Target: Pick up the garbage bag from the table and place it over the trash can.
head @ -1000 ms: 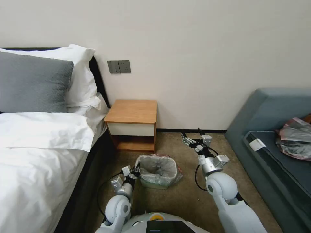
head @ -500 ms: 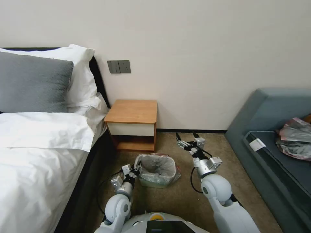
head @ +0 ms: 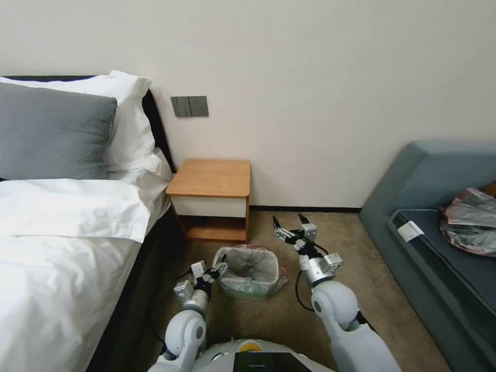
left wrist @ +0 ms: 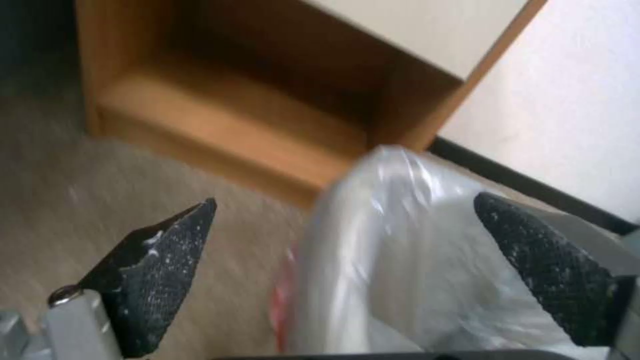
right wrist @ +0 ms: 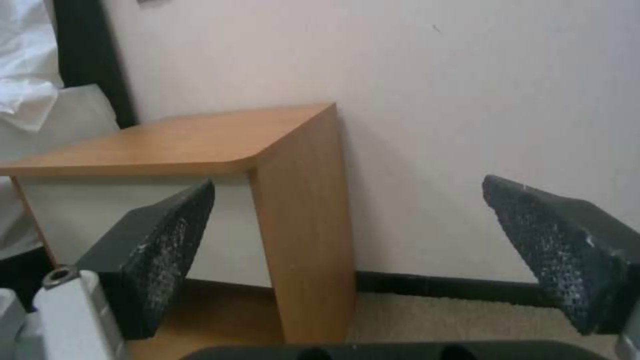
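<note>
The trash can (head: pixel 242 293) stands on the carpet in front of the table (head: pixel 212 178). The garbage bag (head: pixel 248 263) lines it, grey and wrinkled, with its pinkish rim folded over the outside. My left gripper (head: pixel 218 268) is open at the can's left rim. In the left wrist view my left gripper (left wrist: pixel 345 200) has one finger on each side of the bag-covered corner (left wrist: pixel 400 240), with the table's lower shelf (left wrist: pixel 233 115) behind. My right gripper (head: pixel 288 223) hangs open above the floor, just past the can's far right corner, empty. In its own wrist view my right gripper (right wrist: pixel 350 182) faces the table (right wrist: pixel 180 140).
A bed (head: pixel 62 243) with white sheets and a grey pillow fills the left. A blue-grey sofa (head: pixel 439 175) on the right holds a heap of plastic bags (head: pixel 473 219). Bare carpet (head: pixel 356 243) lies between can and sofa. The wall stands close behind the table.
My right arm has swung left, bringing its open gripper closer to the can. The left gripper and the can's near rim have shifted slightly left.
</note>
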Available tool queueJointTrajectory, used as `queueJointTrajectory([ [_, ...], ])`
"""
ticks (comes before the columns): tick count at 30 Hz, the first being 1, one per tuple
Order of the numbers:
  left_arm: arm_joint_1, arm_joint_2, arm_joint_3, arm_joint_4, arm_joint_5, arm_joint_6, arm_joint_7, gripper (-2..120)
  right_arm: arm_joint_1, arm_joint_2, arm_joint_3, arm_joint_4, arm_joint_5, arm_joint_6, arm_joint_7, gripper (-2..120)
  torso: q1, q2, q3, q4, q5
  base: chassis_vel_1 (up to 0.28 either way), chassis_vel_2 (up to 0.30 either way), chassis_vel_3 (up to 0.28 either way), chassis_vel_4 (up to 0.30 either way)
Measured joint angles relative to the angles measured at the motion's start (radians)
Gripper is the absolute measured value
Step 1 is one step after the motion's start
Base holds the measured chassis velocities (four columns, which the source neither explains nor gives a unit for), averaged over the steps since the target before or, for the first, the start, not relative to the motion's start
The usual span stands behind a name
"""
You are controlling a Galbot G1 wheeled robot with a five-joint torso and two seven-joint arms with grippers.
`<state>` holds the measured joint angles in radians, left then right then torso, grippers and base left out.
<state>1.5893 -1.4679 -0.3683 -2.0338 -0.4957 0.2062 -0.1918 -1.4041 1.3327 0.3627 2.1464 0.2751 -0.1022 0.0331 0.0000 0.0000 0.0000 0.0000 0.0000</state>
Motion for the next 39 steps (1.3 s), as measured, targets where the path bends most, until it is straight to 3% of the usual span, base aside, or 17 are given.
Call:
queueJointTrajectory([
  [5, 0.001, 0.005, -0.015, 0.019, 0.112, -0.101, 0.048, 100, -0.012, 0.035, -0.008, -0.007, -0.063, 0.012, 0.019, 100, 0.0, 0.0, 0.0, 0.0001, -0.0001, 0.0, 0.0, 0.0, 0.0],
  [7, -0.012, 0.003, -0.041, 0.054, 0.209, -0.218, 0.094, 100, -0.042, 0.068, -0.008, -0.026, -0.174, 0.039, 0.054, 100, 0.0, 0.0, 0.0, 0.0, -0.0002, 0.0, 0.0, 0.0, 0.0],
  [8, -0.012, 0.003, -0.041, 0.054, 0.209, -0.218, 0.094, 100, -0.042, 0.068, -0.008, -0.026, -0.174, 0.039, 0.054, 100, 0.0, 0.0, 0.0, 0.0, -0.0002, 0.0, 0.0, 0.0, 0.0],
  [10, -0.026, 0.004, -0.075, 0.095, 0.255, -0.335, 0.131, 100, -0.083, 0.101, -0.017, -0.058, -0.259, 0.079, 0.092, 100, 0.0, 0.0, 0.0, -0.0005, -0.0001, 0.0, 0.0, 0.0, 0.0],
  [15, -0.017, 0.01, -0.147, 0.134, 0.317, -0.449, 0.193, 100, -0.122, 0.132, -0.047, -0.11, -0.298, 0.15, 0.112, 100, 0.0, 0.0, 0.0, 0.0003, 0.0, 0.0, 0.0, 0.0, 0.0],
  [26, -0.021, 0.024, -0.16, 0.163, 0.3, -0.499, 0.212, 100, -0.141, 0.13, 0.052, -0.14, -0.388, 0.222, 0.081, 100, 0.0, 0.0, 0.0, 0.0, 0.0, 0.0, 0.0, 0.0, 0.0],
  [39, -0.046, 0.027, -0.156, 0.198, 0.266, -0.532, 0.241, 98, -0.163, 0.151, 0.099, -0.157, -0.377, 0.262, 0.09, 100, 0.0, 0.0, 0.0, -0.0001, 0.0001, 0.0, 0.0, 0.0, 0.0],
])
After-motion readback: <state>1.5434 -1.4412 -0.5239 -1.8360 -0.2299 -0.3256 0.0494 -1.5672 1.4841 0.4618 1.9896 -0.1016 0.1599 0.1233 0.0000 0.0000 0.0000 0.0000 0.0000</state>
